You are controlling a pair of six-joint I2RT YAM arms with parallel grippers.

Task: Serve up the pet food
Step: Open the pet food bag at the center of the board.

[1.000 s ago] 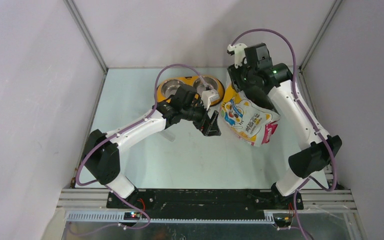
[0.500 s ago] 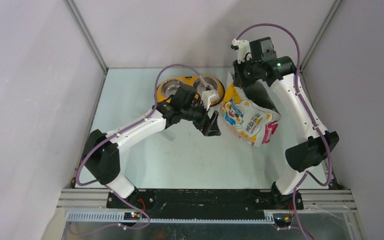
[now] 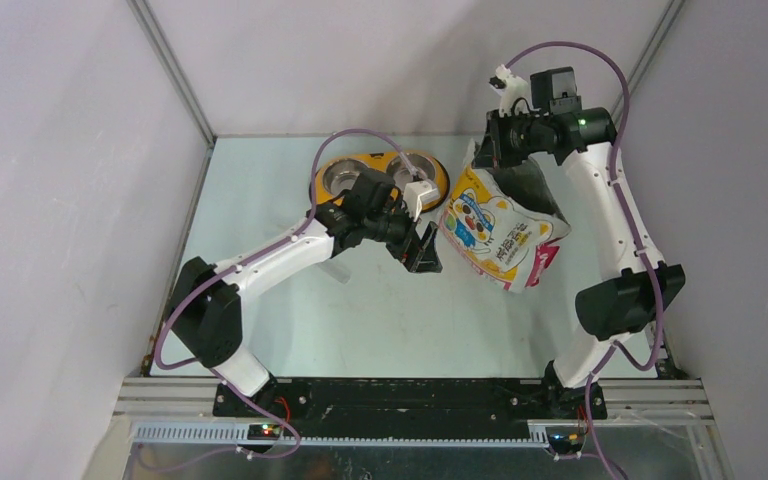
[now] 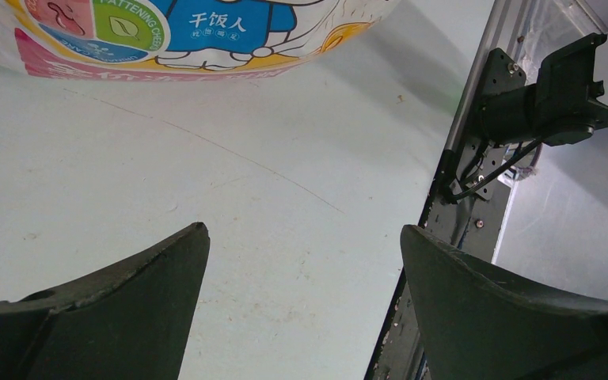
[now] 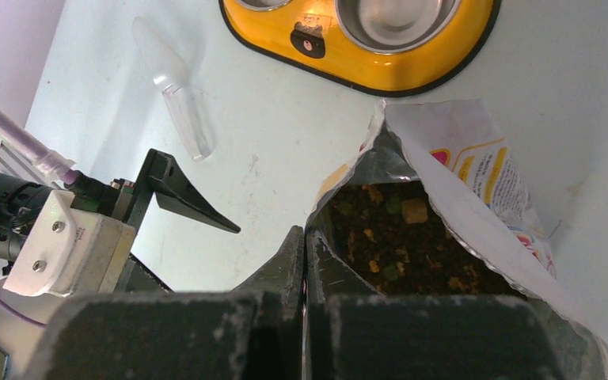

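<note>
Only from the right wrist: kibble (image 5: 400, 237) inside bag (image 5: 475, 170), right hand (image 5: 305, 237) clamped on rim; left hand (image 4: 301, 233) apart.

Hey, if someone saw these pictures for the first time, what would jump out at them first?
The open foil bag with its cartoon cat, right of centre on the table, with the right pincer shut on its rim and brown kibble showing inside. Next, the yellow double bowl at the far edge, and the left pincer open beside the bag.
</note>
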